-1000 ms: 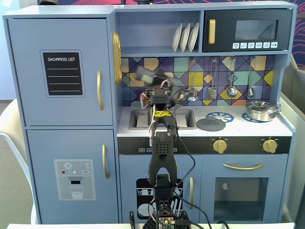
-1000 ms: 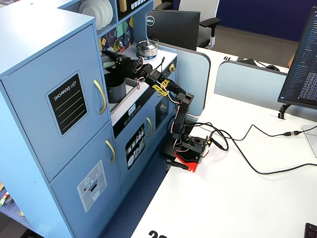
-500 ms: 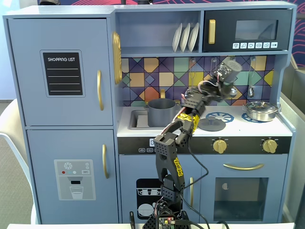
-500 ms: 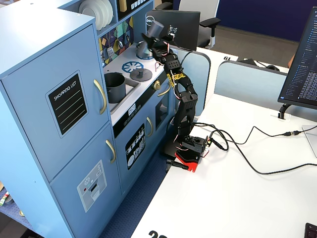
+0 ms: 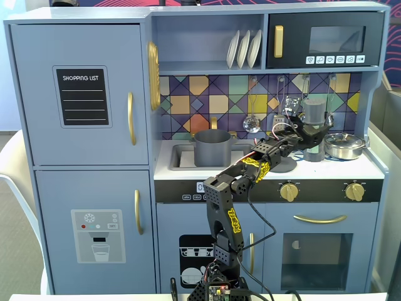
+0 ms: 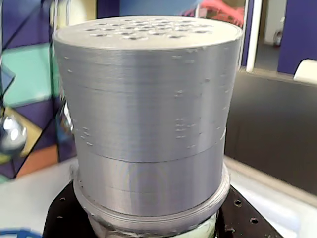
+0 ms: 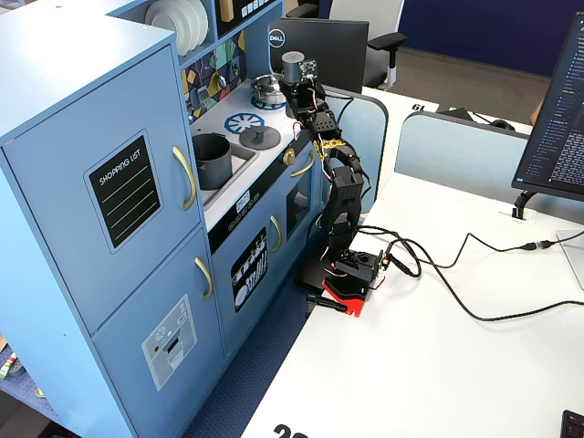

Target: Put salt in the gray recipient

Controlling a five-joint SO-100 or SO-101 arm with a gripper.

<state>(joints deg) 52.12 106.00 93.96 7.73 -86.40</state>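
Note:
The salt shaker (image 5: pixel 314 113) is a tall gray cylinder that stands upright at the right of the toy kitchen counter. It fills the wrist view (image 6: pixel 148 99), with a perforated top and a strip of pale green label at the bottom. My gripper (image 5: pixel 313 138) is shut on the shaker's middle, with black jaws on both sides of it (image 6: pixel 148 225). I cannot tell whether the base touches the counter. The gray pot (image 5: pixel 213 148) sits in the sink to the left of the gripper. It also shows in a fixed view (image 7: pixel 212 160), as does the shaker (image 7: pixel 292 66).
A flat gray lid with a knob (image 5: pixel 283 164) lies on the stove between the pot and the shaker. A shiny steel pan (image 5: pixel 344 145) stands just right of the shaker. Utensils hang on the tiled back wall (image 5: pixel 250 119). A shelf and a microwave are overhead.

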